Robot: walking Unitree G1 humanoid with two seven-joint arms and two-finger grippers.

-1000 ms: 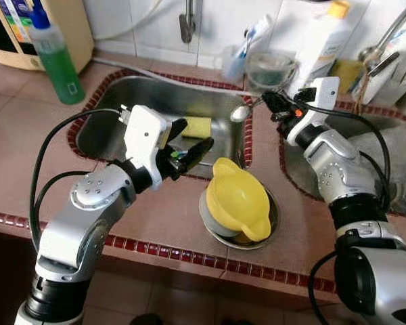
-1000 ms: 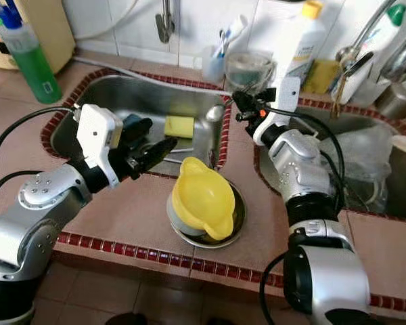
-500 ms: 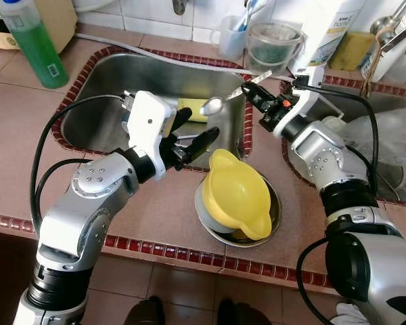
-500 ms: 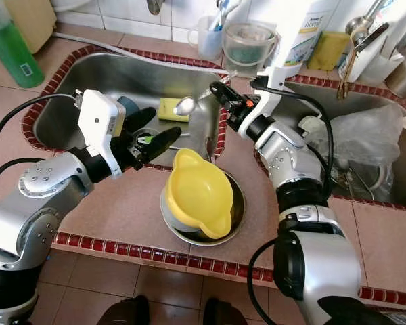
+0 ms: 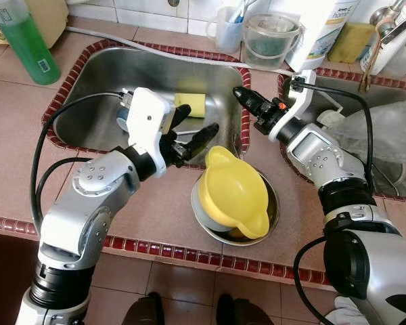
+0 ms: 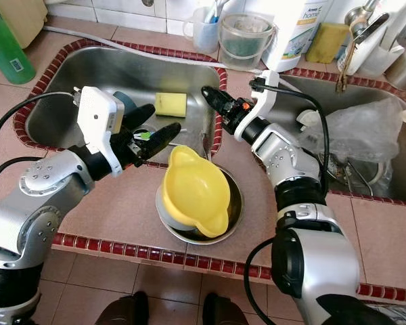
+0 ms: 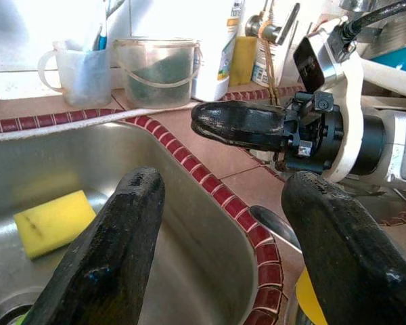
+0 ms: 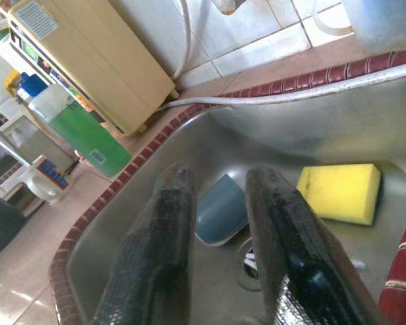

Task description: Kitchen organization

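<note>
Left claw (image 5: 193, 137) is hovering over the near right part of the left sink (image 5: 95, 88), fingers spread wide, gripping nothing. Right claw (image 5: 247, 101) is reaching in from the right over the tiled divider, its tip above the sink's right rim, fingers nearly together with a narrow gap and nothing between them.

Yellow bowl (image 5: 233, 193) is lying tilted on a metal dish (image 5: 271, 213) on the counter (image 5: 13, 108), near of the sink's right corner.

Yellow sponge (image 5: 193, 105) is resting on the sink floor toward the far right.

Right wrist view is adding a grey-blue cup (image 8: 220, 208) lying by the drain, left of the sponge; in the eye views the left wrist housing mostly hides it. That view is also catching a green soap bottle (image 8: 84, 132) on the counter far left.

Left wrist view is showing the right claw from the side, plus a clear tub (image 7: 155, 68) and a toothbrush cup (image 7: 81, 71) standing at the far wall.

Person's feet (image 5: 149, 315) are showing on the floor tiles, near edge.
</note>
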